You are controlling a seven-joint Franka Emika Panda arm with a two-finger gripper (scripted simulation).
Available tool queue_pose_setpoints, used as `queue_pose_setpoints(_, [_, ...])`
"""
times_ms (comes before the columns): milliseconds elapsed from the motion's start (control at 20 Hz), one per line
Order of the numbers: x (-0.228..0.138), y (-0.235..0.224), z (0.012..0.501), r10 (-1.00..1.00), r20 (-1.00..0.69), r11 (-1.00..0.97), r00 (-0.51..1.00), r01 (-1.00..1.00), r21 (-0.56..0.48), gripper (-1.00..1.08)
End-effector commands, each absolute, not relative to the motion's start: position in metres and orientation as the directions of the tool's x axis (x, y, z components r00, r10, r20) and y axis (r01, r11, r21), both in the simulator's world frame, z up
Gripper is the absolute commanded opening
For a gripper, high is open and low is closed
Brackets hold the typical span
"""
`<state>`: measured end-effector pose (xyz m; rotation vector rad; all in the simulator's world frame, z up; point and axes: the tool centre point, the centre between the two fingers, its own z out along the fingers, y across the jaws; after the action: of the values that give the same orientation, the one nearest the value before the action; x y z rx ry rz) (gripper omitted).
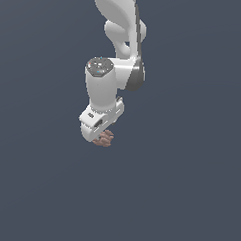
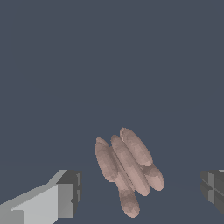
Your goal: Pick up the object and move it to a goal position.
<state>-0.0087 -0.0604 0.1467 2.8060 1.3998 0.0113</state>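
Gripper [image 1: 102, 136] position: pointed downward at the end of the white arm [image 1: 101, 86], in the upper middle of the exterior view, over a plain dark grey-blue surface [image 1: 188, 196].

Object [image 2: 127, 168] description: a small reddish-brown clump made of several elongated, rounded lobes pressed side by side. In the exterior view the object [image 1: 104, 138] shows directly under the white gripper head, partly hidden by it, and is much smaller than the head.

Finger state: in the wrist view the two fingers stand wide apart. One finger [image 2: 65, 194] is light grey with a dark pad; the other [image 2: 213, 187] is cut off by the frame edge. The object sits between them, nearer the first finger, with clear gaps of background on both sides. Neither pad touches it, so the jaws are spread and hold nothing.

Object support: whether the object rests on the surface or sits slightly above it cannot be told, since the background is uniform and no shadow is distinct.
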Motion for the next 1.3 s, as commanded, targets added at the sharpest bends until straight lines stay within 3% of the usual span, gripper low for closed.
queue_pose_setpoints(0, [-0.010, -0.063, 0.144, 0.836, 0.003, -0.549, 0.549, 0.836, 0.008, 1.00])
queue_pose_setpoints(750, [-0.019, -0.080, 0.132, 0.972, 0.000, -0.235, 0.235, 0.972, 0.002, 1.00])
queue_pose_setpoints(1250, [-0.021, -0.084, 0.128, 0.991, 0.000, -0.136, 0.136, 0.991, 0.000, 1.00])
